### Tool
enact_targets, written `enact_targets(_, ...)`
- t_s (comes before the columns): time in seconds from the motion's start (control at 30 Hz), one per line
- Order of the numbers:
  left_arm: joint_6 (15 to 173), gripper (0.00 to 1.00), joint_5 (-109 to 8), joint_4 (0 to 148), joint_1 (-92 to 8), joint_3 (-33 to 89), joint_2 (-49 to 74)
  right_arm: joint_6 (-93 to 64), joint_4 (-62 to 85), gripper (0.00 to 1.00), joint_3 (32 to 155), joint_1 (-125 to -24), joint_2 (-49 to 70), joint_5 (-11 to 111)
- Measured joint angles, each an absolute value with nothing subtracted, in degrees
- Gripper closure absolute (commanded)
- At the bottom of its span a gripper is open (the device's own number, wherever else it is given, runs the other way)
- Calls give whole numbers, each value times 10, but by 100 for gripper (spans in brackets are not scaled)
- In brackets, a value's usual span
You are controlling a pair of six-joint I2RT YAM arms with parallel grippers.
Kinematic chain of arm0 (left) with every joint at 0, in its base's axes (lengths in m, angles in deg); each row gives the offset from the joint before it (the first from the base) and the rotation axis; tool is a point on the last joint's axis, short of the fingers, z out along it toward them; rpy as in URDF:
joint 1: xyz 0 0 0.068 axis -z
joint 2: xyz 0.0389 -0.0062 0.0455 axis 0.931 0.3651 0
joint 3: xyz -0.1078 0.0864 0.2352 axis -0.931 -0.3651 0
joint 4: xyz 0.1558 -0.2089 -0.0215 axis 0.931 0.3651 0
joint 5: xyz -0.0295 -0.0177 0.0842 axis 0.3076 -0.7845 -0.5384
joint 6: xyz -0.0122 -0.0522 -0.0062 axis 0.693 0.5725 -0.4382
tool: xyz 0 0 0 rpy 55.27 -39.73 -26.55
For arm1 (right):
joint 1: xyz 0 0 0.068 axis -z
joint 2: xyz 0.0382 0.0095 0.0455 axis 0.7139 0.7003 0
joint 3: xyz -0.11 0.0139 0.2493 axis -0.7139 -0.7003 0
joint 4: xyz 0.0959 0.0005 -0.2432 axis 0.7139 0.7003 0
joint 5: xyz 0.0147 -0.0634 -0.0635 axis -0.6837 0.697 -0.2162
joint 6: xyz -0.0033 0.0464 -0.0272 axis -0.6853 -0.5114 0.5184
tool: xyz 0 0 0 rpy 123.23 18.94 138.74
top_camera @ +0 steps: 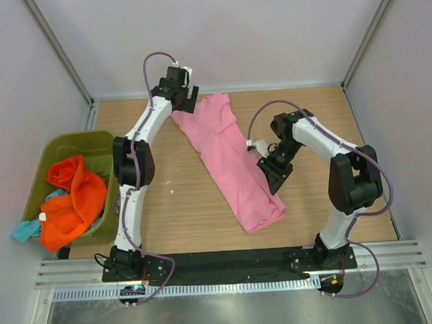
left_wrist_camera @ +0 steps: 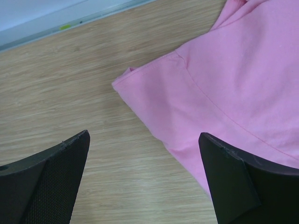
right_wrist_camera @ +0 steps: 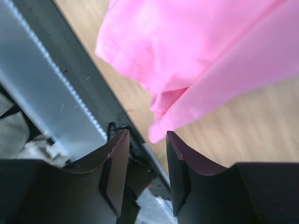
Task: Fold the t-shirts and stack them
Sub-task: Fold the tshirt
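A bright pink t-shirt [top_camera: 230, 161] lies as a long narrow strip running diagonally across the wooden table. My left gripper [top_camera: 186, 102] hovers open over its far end. In the left wrist view its wide-apart fingers frame a corner of the pink t-shirt [left_wrist_camera: 224, 84] and bare wood. My right gripper [top_camera: 273, 179] sits at the strip's right edge, toward its near end. In the right wrist view a fold of the pink t-shirt [right_wrist_camera: 187, 51] hangs just past the tips of the right gripper [right_wrist_camera: 147, 132]. Its jaws stand parted, with nothing between the pads.
An olive-green bin [top_camera: 71, 138] stands at the left edge of the table. It holds crumpled orange t-shirts [top_camera: 74, 200], and a teal one [top_camera: 24, 229] spills over its near corner. A black base strip [top_camera: 235, 260] and a metal rail run along the near edge.
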State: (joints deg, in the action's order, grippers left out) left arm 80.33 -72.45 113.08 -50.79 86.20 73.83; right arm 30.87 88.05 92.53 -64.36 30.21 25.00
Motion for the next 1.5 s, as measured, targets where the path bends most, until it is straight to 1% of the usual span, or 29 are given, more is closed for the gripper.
enact_targets(0.23, 844, 0, -674, 1142, -509, 858, 747, 284, 859, 56, 1081, -583, 320, 299)
enact_targets(0.37, 871, 1, -650, 1142, -509, 858, 766, 255, 813, 56, 1119, -582, 364, 301)
enact_targets(0.6, 912, 3, -615, 1142, -512, 858, 798, 233, 763, 56, 1096, -591, 442, 307)
enact_targets(0.83, 938, 4, -583, 1141, -518, 864, 820, 230, 737, 56, 1096, -597, 471, 309)
enact_targets(1.1, 955, 7, -569, 1128, -521, 890, 843, 223, 728, 57, 1092, -613, 522, 320)
enact_targets(1.27, 957, 7, -563, 1121, -525, 916, 860, 209, 731, 57, 1076, -620, 517, 320)
enact_targets(1.5, 951, 7, -553, 1105, -531, 976, 901, 178, 741, 57, 1021, -652, 497, 299)
